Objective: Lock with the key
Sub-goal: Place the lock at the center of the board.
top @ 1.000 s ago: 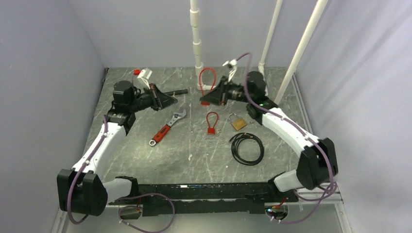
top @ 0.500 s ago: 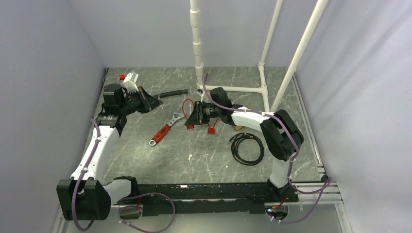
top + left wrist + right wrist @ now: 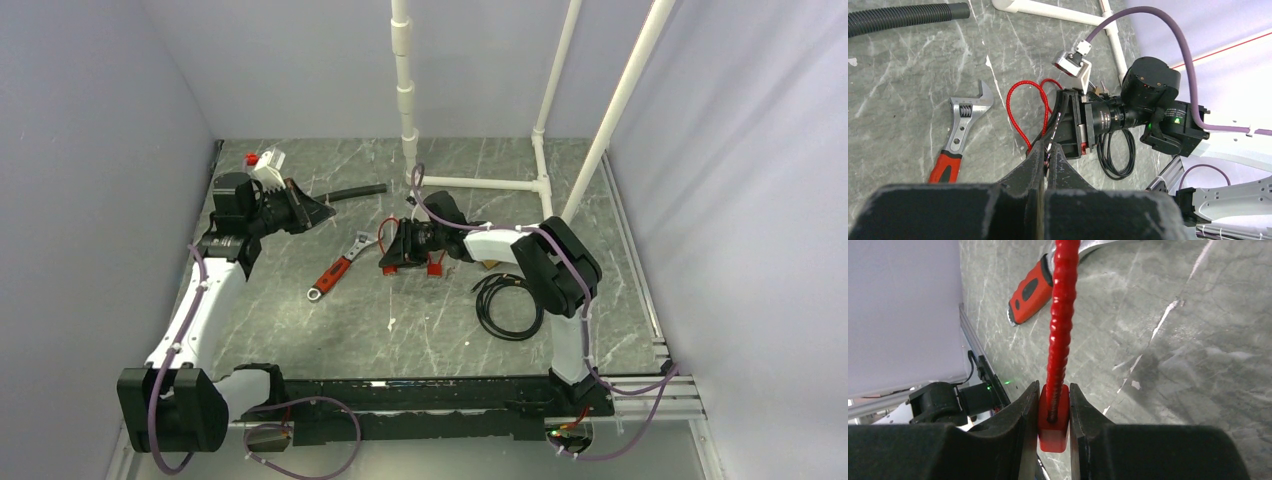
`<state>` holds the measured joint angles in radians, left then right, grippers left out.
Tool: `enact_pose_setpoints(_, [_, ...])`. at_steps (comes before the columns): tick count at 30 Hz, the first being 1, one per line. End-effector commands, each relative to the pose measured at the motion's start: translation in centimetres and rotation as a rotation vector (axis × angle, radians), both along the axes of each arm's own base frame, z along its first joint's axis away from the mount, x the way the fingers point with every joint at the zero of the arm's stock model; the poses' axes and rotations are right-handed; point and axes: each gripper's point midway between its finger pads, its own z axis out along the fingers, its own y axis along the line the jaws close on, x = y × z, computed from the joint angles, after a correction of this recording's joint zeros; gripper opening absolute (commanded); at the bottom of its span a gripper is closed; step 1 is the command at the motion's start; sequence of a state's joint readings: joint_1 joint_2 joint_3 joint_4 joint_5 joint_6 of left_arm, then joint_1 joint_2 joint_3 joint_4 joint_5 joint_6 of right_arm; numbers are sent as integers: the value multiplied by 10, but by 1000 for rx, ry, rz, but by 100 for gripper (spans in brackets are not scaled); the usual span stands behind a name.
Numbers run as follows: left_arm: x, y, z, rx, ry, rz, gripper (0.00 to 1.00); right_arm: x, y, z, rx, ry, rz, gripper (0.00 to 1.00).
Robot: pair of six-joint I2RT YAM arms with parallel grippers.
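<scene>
My right gripper [image 3: 390, 256] is shut on the red body [image 3: 1053, 432] of a red cable lock, and its red cable loop [image 3: 384, 221] rises in front of the jaws [image 3: 1060, 315]. It is held low over the table centre. My left gripper [image 3: 326, 212] hangs at the back left, pointing at the lock, a gap away. Its fingertips [image 3: 1048, 150] are shut on a small thin metal key [image 3: 1051, 143], whose tip points toward the lock body [image 3: 1082, 147]. The lock's keyhole is hidden.
A second small red lock [image 3: 434, 266] lies beside the right gripper. A brass padlock [image 3: 489, 264] is partly hidden under the right arm. There is also a black cable coil [image 3: 510, 306], a red-handled wrench [image 3: 340, 268], a black hose [image 3: 352, 192] and a white pipe frame [image 3: 480, 183] at the back.
My right arm has come down low over the table centre with the red lock. My left gripper drew back to the left. It has barely moved in the last half second.
</scene>
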<state>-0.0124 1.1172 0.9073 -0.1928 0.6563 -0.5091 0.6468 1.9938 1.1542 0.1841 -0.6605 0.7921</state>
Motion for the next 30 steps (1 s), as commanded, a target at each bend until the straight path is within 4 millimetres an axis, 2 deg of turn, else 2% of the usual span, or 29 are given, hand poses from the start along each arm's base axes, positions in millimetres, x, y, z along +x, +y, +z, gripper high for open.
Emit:
enact_pose_setpoints(1, [9,1,16,-1,-58,7,0,16,11,14,39,-9,-42,16])
enact_pose_setpoints(14, [14,1,14,-6,-56,10,0,13,6,-7,-13,66,-82,30])
enact_pose_setpoints(17, [14,1,14,-7,-56,10,0,12,5,-8,-21,70,-88,38])
enact_pose_setpoints(20, [15,1,13,-8,-55,10,0,12,5,-7,-22,65,-85,46])
enact_pose_setpoints(27, [18,0,13,-13,-60,6,0,10,8,2,-41,24,-67,52])
enact_pose_setpoints(30, [19,0,13,-12,-61,0,0,8,9,6,-37,11,-57,62])
